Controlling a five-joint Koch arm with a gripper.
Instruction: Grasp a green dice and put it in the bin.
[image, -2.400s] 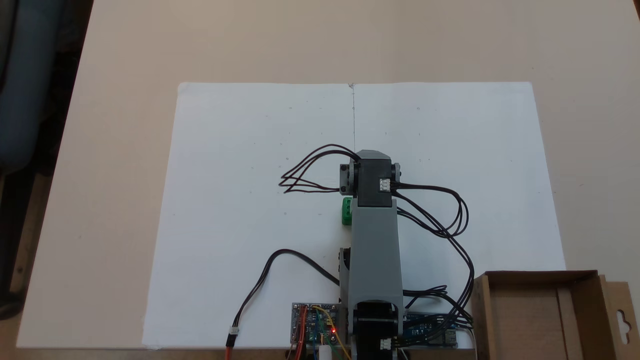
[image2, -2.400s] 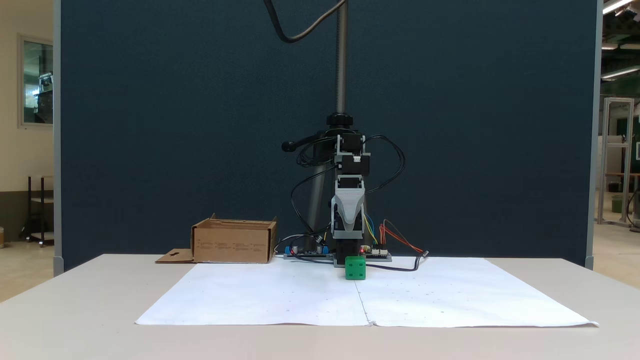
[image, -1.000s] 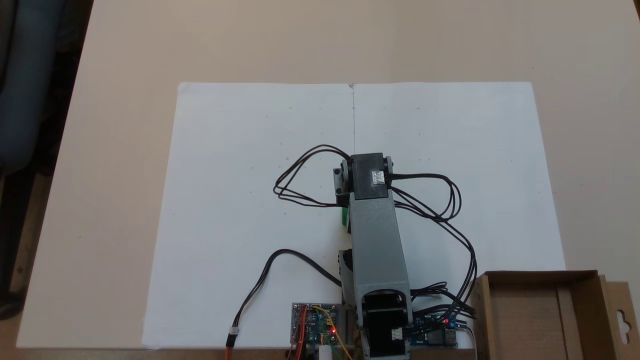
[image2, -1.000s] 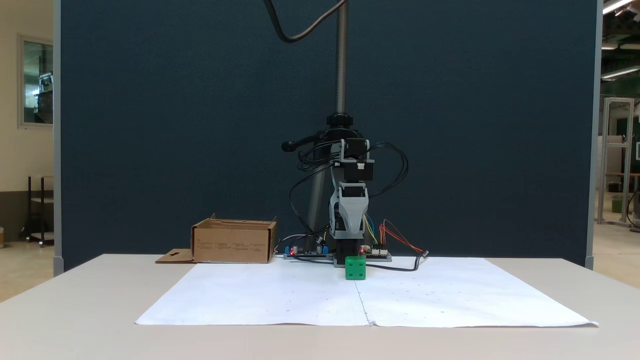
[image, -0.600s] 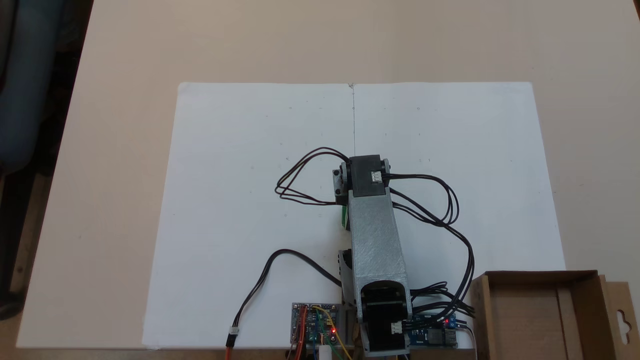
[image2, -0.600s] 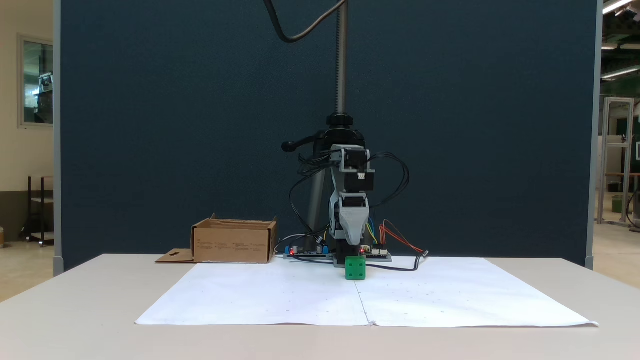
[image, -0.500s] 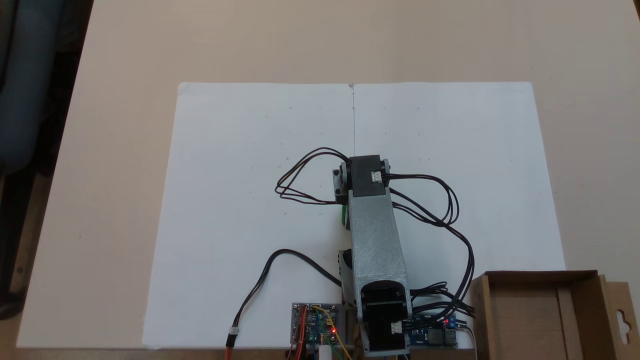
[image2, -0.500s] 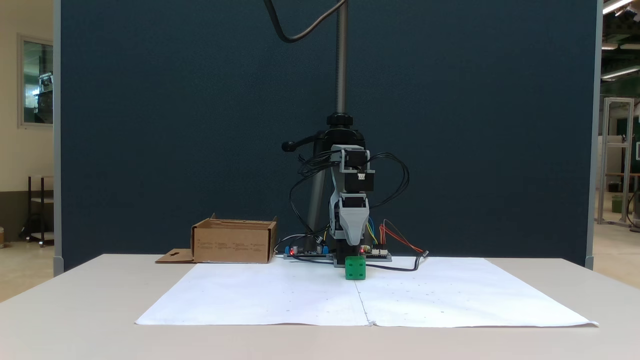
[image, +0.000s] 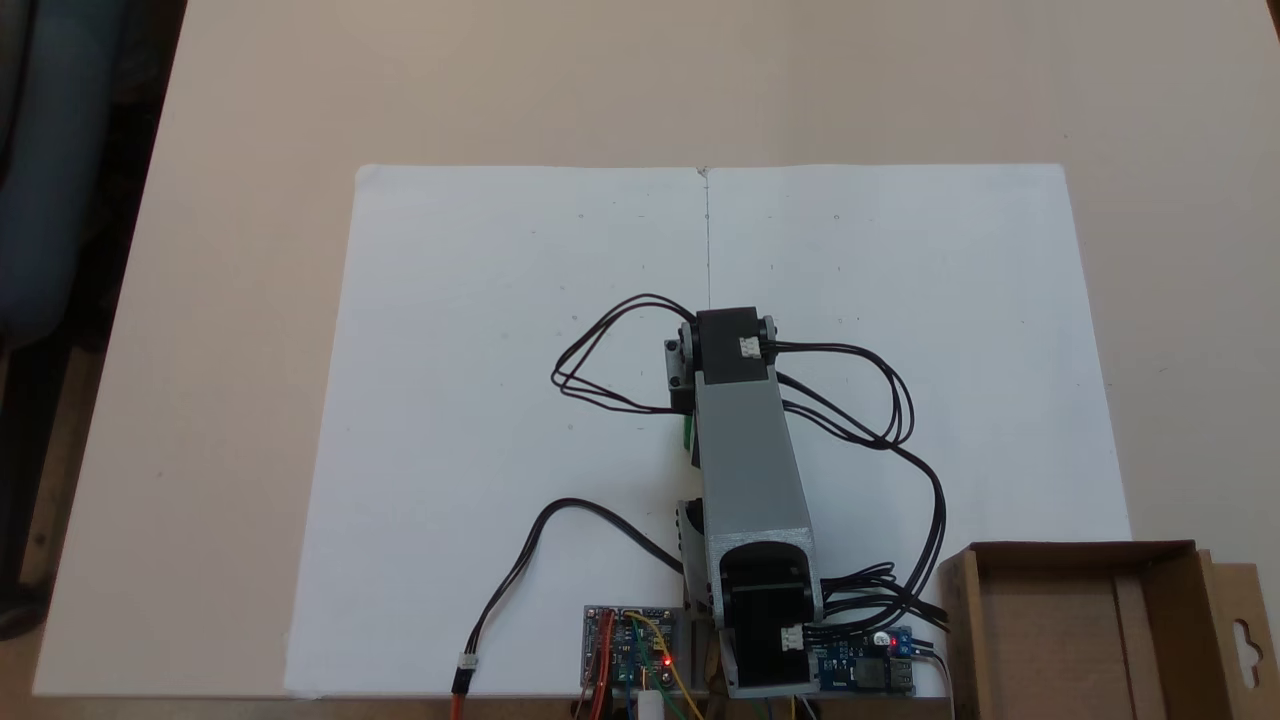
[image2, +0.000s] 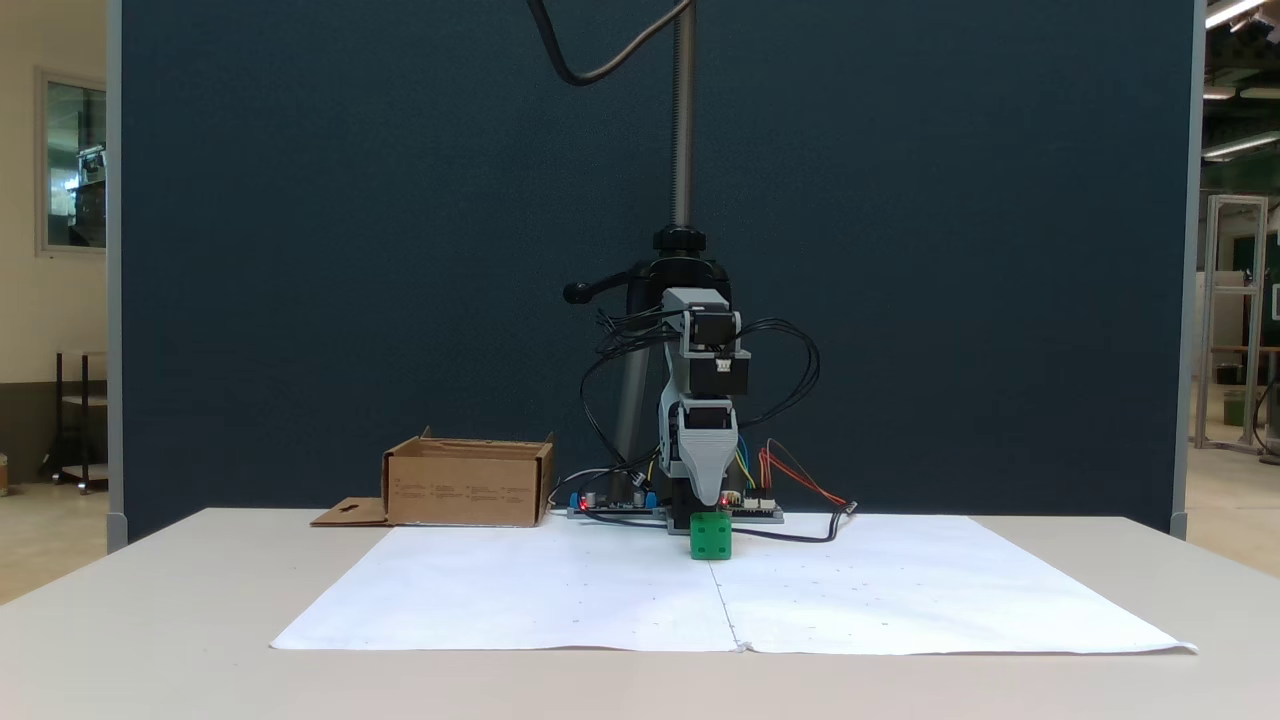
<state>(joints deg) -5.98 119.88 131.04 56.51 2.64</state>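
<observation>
Resting on the white paper (image2: 560, 590) on the table (image2: 150, 640), the green dice (image2: 711, 536) is seen well apart from the bin (image2: 468, 485). Directly above the dice hangs the gripper (image2: 706, 492); its opening cannot be told. Light, rigid, perhaps slick plastic is judged; opposite flat faces should be pinched.

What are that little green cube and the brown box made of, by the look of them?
The green dice looks like moulded plastic: an even bright colour, crisp edges and darker pip dimples. The bin looks like plain brown cardboard: matt, with thin folded walls and a loose side flap with a cut-out hang hole.
</observation>
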